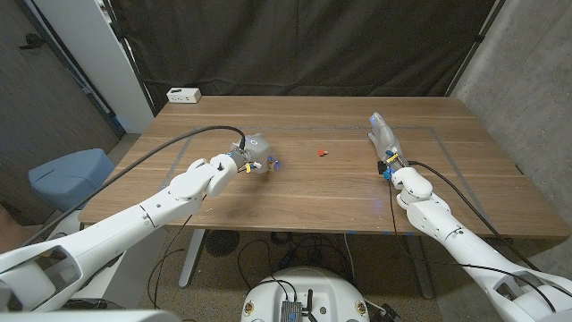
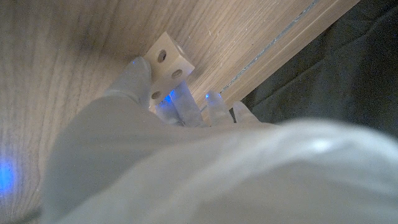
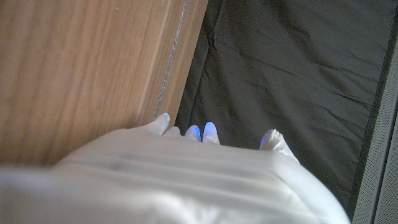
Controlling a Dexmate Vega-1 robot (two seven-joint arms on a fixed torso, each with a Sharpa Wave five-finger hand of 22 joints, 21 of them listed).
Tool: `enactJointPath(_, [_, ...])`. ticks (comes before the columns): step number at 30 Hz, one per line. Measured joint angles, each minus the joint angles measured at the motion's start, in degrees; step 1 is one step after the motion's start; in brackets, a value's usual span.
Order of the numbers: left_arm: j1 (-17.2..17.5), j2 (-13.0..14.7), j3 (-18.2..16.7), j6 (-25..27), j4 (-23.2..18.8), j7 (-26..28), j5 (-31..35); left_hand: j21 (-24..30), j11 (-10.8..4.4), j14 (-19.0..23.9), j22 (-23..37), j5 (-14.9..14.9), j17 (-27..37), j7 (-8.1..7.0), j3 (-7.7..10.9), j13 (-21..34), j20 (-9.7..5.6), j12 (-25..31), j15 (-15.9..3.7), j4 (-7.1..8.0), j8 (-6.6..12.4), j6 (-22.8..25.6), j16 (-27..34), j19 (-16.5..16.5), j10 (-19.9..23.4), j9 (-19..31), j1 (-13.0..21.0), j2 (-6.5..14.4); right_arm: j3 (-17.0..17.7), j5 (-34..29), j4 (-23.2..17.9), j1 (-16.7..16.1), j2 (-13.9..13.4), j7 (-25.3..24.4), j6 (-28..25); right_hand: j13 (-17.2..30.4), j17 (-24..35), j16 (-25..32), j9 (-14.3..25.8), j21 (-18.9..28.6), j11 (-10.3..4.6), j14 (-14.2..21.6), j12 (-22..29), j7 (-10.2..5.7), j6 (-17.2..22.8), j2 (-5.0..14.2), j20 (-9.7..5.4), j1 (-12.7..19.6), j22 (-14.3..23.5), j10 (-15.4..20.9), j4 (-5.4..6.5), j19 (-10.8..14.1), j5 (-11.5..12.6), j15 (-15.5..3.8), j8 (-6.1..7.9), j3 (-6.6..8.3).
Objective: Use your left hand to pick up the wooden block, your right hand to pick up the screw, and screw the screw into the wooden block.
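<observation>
The wooden block [image 2: 166,62] is a pale cube with round holes in its faces. My left hand [image 1: 253,148] holds it at the left middle of the table, with the thumb [image 2: 133,72] on one side and the fingers [image 2: 186,107] on the other. In the head view the block [image 1: 270,165] peeks out under the fingertips, close to the tabletop. Whether it is lifted I cannot tell. The screw [image 1: 322,153], small and red, lies on the table between the hands. My right hand [image 1: 382,136] stands to its right, fingers stretched out and apart, holding nothing.
A white box [image 1: 184,95] sits at the table's back left corner. A blue chair [image 1: 71,173] stands off the table's left edge. A thin pale line [image 1: 429,128] runs along the tabletop near the far edge. A black curtain hangs behind.
</observation>
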Motion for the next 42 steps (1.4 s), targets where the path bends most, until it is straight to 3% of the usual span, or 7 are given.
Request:
enactJointPath(8, [0.34,-0.20,0.03,0.29,0.18,1.13,0.02,0.00,-0.12,1.52,0.00,-0.01,0.38,-0.05,-1.09,1.30,-1.03,0.87,-0.24,-0.05,0.84,3.40,0.78,1.37,2.71,-0.02,0.82,0.19,0.00,0.00,-0.27,-0.24,-0.06,-0.14,-0.19,0.00,0.00,0.00,0.00,0.00,0.00,0.09,0.00,-0.01,0.01,0.00,0.00,0.00,0.00,0.00,0.00,0.00,0.00,-0.09,0.00,0.00])
enactJointPath(35, [1.61,0.01,-1.19,2.66,-1.81,2.37,-0.07,0.00,-0.10,2.83,0.00,-0.23,0.82,0.06,-1.93,1.78,-1.43,0.89,-0.36,0.06,1.80,6.56,1.19,2.40,4.56,-0.02,1.42,0.49,0.02,-0.69,-1.48,0.24,-1.31,0.65,-0.92,0.00,0.00,0.00,0.00,0.00,-0.22,0.08,0.00,-0.01,0.01,0.00,0.20,0.00,0.00,0.23,0.01,0.21,0.00,-0.08,0.23,0.00])
enactJointPath(42, [1.80,-0.41,-1.80,4.10,-2.33,3.29,-0.49,0.00,0.09,2.97,0.31,-0.24,1.05,-0.17,-2.00,1.77,-1.13,0.89,-0.23,0.00,1.80,6.95,1.41,2.71,4.95,-0.02,1.65,0.72,-0.44,-1.87,-3.27,0.72,-2.72,0.65,-2.19,-0.01,0.00,0.00,0.00,0.00,-0.21,0.08,0.00,-0.32,0.33,0.00,0.20,0.00,0.00,0.22,-0.23,0.21,0.00,-0.08,0.23,0.24])
